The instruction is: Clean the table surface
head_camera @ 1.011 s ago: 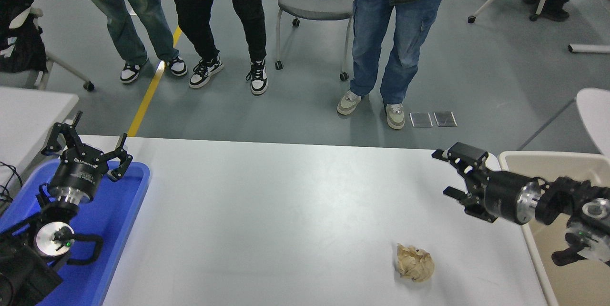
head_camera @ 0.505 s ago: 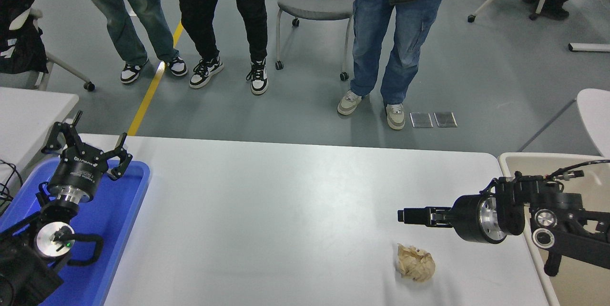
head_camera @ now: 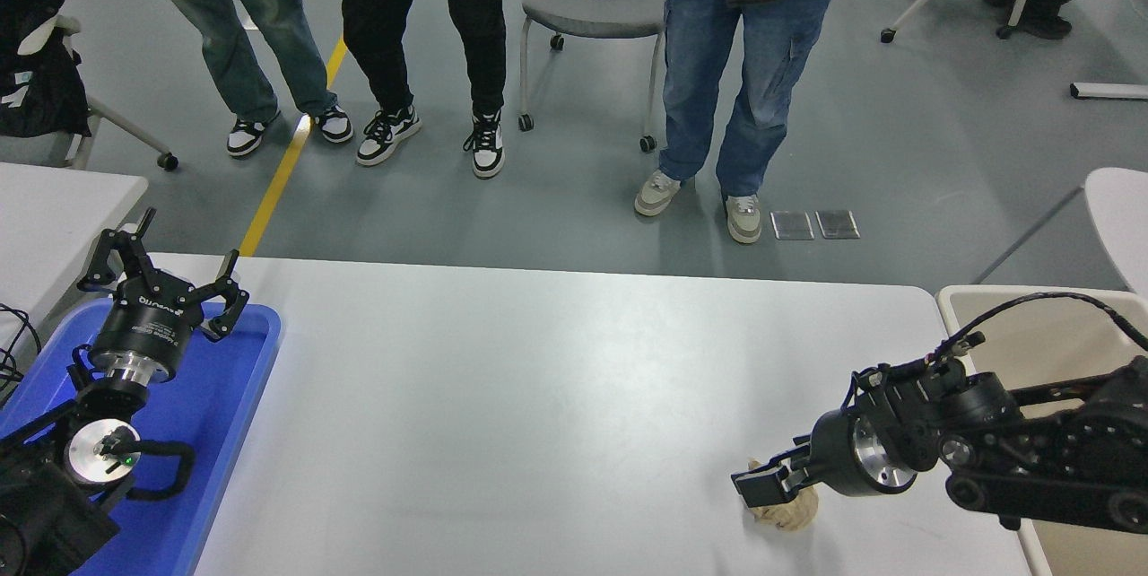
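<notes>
Dropping from mid-table height half a second ago, the right gripper (head_camera: 762, 486) now sits at the lower right of the frame, right over the crumpled tan paper ball (head_camera: 789, 513). Its fingers hide the ball's upper part, so whether they have closed on it cannot be told. The right arm reaches in low and nearly level from the right edge. The table surface (head_camera: 538, 397) fills the frame's lower half. The left gripper (head_camera: 166, 275) stays parked, fingers spread, over the blue tray (head_camera: 242, 379) at lower left.
</notes>
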